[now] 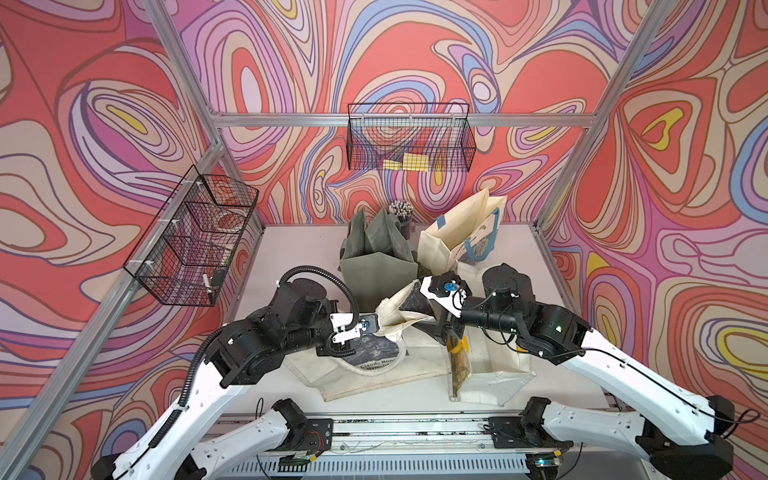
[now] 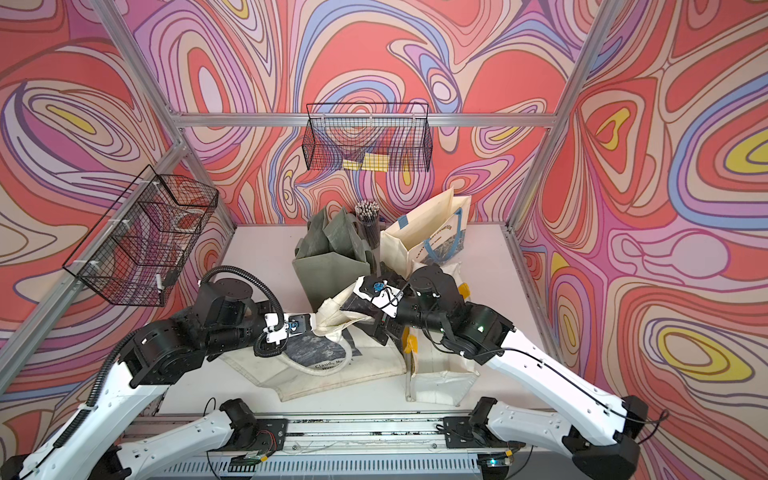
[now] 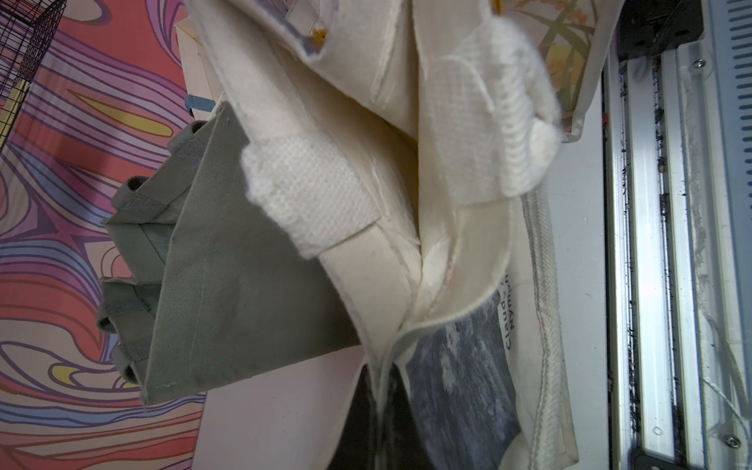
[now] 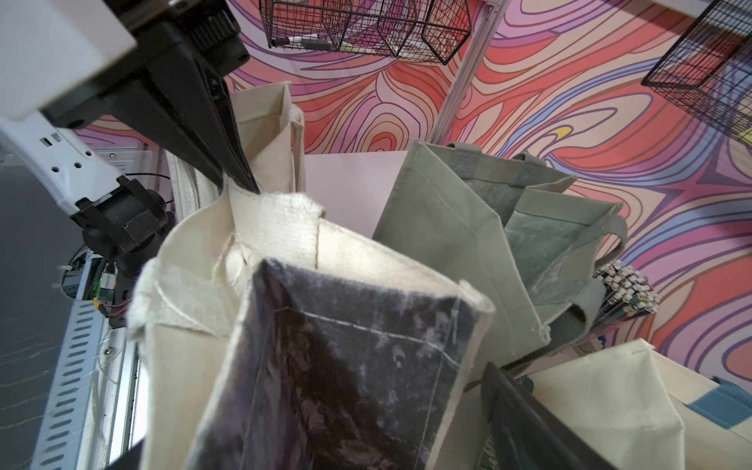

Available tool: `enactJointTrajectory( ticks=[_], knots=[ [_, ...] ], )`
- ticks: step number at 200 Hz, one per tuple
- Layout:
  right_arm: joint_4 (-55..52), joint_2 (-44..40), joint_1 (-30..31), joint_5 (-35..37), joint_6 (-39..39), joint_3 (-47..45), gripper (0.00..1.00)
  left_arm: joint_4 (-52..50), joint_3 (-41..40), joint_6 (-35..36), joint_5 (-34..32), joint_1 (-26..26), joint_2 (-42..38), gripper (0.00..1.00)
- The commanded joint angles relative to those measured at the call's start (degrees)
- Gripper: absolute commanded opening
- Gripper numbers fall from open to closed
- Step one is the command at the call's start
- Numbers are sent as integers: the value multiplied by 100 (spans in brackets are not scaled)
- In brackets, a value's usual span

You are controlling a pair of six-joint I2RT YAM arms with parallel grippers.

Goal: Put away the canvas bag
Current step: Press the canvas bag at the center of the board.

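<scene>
canvas bag [image 1: 374, 374] with the monet print lies mostly flat mid desk [image 1: 291, 257], mouth end raised. left claw [image 4: 242, 177] is pinched together on the cream rim by a handle. right claw [image 1: 438, 328] stands wide apart around the dark printed side, gripping nothing. risks, my guess: the thin one-point pinch slips once the bag's weight comes up. right claw could catch the flower tote [image 1: 486, 374] just beside it. a swinging bag could tip the green bag [image 1: 376, 270].
</scene>
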Motion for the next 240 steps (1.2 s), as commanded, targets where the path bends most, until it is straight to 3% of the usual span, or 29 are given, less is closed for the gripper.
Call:
enactJointTrajectory(
  ticks=[1,49,95,143,165,191,240],
  knots=[
    [-37,154,-110,-577,105,163,98,369,-20,224,330,-13,-9,0],
    [80,124,-515,-1095,382,107,97,335,211,490,329,9,221,0],
    [258,-99,-692,-1270,574,-276,64,476,242,538,555,327,247,0],
    [458,90,-714,-1435,568,-345,41,278,442,564,629,392,470,0],
    [561,137,-717,-1387,570,-323,20,196,570,166,589,391,549,0],
    [696,111,-709,-1268,649,-366,0,-99,866,-671,526,392,731,22],
    [698,188,-712,-965,910,-276,0,-58,1103,-1773,809,392,610,52]
  ],
)
